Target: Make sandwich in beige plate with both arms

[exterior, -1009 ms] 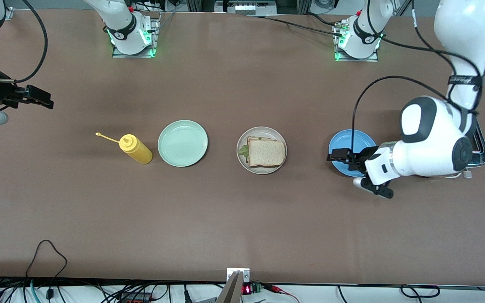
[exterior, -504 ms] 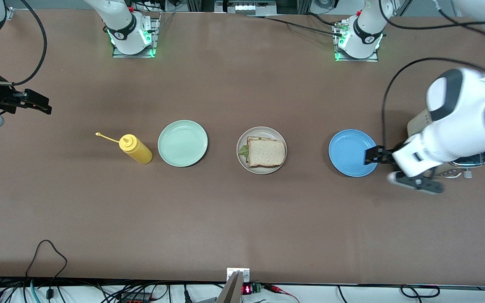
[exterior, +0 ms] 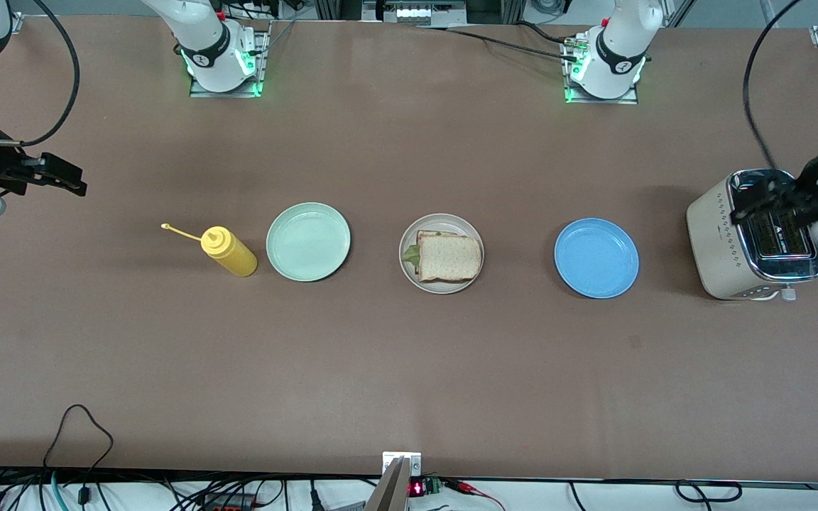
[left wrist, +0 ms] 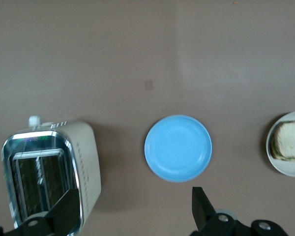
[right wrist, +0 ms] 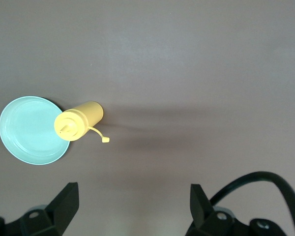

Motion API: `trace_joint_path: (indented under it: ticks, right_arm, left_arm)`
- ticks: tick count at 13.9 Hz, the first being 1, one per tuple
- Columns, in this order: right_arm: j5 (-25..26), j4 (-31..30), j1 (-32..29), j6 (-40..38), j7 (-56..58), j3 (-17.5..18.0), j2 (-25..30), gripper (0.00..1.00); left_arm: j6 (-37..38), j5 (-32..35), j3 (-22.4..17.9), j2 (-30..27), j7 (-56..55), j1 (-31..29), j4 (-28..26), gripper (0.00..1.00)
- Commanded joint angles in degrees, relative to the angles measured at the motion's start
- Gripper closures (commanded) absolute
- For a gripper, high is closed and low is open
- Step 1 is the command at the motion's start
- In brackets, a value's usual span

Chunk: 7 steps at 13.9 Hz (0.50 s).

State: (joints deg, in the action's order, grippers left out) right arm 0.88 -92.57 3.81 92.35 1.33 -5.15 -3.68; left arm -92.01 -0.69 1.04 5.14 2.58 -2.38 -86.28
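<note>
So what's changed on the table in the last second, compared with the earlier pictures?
The left gripper, open and empty, swung away from above the round blue plate to above the beige toaster. The right gripper, open, barely shifted at the right arm's end of the table. The toast sandwich on the round beige plate, mint green plate and yellow squeeze bottle stayed put.

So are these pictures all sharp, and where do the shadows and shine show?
Front view: table things are crisp, soft shadows beside the mustard bottle and toaster; the left gripper over it looks smeared. Left wrist view: the toaster's chrome rim glints. Right wrist view: the bottle casts a long soft shadow.
</note>
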Motion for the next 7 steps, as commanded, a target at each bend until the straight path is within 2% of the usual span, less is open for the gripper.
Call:
trace_joint_path:
  ticks: [1, 4, 7]
  right_arm:
    - [-0.26, -0.59, 0.32, 0.72, 0.69, 0.32, 0.51, 0.0]
    - [-0.18, -0.59, 0.5, 0.64, 0.51, 0.67, 0.6, 0.0]
    - [-0.27, -0.59, 0.41, 0.55, 0.42, 0.67, 0.6, 0.0]
  left_arm:
    - [0.95, 0.07, -0.78, -3.46, -1.44, 0.53, -3.53, 0.0]
    - [0.42, 0.24, 0.89, -7.15, -5.91, 0.62, -8.63, 0.0]
    - [1.04, 0.51, 0.89, -8.82, -4.6, 0.01, -10.83, 0.0]
